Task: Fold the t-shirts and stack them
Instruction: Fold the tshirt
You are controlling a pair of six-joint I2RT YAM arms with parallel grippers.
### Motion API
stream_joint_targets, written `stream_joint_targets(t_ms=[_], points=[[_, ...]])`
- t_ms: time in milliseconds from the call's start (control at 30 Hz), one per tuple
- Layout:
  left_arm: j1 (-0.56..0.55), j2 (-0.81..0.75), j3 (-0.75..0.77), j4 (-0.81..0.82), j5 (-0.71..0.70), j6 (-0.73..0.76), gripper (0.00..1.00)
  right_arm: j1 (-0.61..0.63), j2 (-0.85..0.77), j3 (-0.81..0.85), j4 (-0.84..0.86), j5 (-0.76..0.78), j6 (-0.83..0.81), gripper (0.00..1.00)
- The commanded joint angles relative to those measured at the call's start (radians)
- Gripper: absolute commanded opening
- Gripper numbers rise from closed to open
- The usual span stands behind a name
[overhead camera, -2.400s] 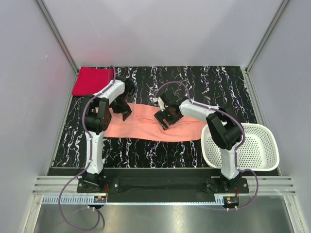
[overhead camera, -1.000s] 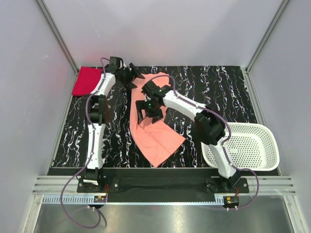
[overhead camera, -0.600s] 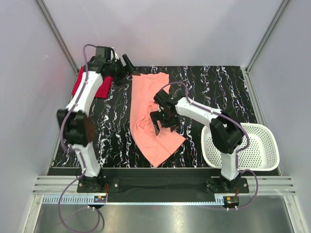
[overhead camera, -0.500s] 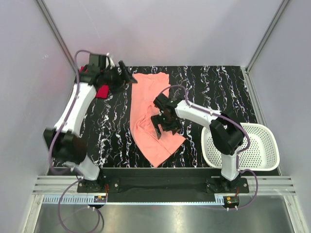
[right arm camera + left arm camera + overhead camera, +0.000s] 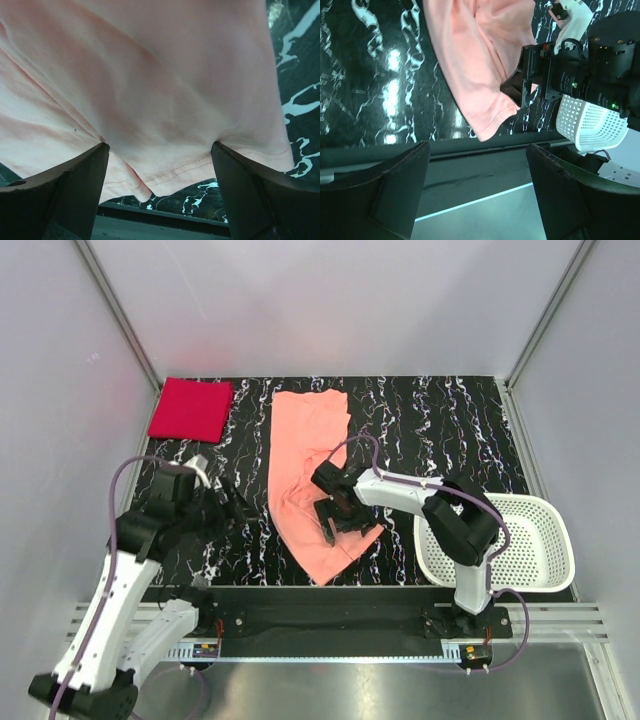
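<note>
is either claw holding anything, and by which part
Nothing is held. The right claw is open over the salmon t-shirt, pinching no cloth; the left claw is open, clear of it.

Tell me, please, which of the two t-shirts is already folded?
The crimson red t-shirt in the far-left corner, a neat flat rectangle; the salmon t-shirt lies stretched out and rumpled in the middle.

Overhead and close wrist views apparently share the pink tee (image 5: 305,450).
</note>
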Motion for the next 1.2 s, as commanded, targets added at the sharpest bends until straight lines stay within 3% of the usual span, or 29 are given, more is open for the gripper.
stream_joint_targets(t_ms=[0,233,367,433,567,733,1033,1167], points=[[-0.004,-0.092,-0.021,-0.083,-0.054,-0.041,0.84,0.050,-0.012,-0.063,0.050,0.056,0.121,0.91],[-0.004,-0.136,-0.030,-0.128,-0.087,-0.043,0.84,0.178,-0.143,-0.126,0.070,-0.037,0.382,0.91],[-0.002,-0.107,-0.015,-0.109,-0.081,-0.040,0.84,0.159,-0.213,0.070,-0.056,0.216,0.332,0.93],[-0.002,-0.085,0.014,-0.111,-0.090,-0.021,0.84,0.111,-0.175,0.217,-0.096,0.328,0.233,0.93],[-0.004,-0.050,0.068,-0.121,-0.105,0.009,0.84,0.027,-0.024,0.466,-0.116,0.393,0.059,0.93],[-0.004,-0.028,0.131,-0.135,-0.134,0.049,0.84,-0.039,0.258,0.840,-0.205,0.383,0.058,0.91],[-0.004,-0.004,0.074,-0.059,-0.159,0.117,0.84,-0.059,0.537,1.115,-0.151,0.433,0.009,0.92],[-0.006,0.018,0.045,-0.031,-0.122,0.126,0.84,-0.077,0.635,1.140,-0.144,0.424,0.021,0.91]])
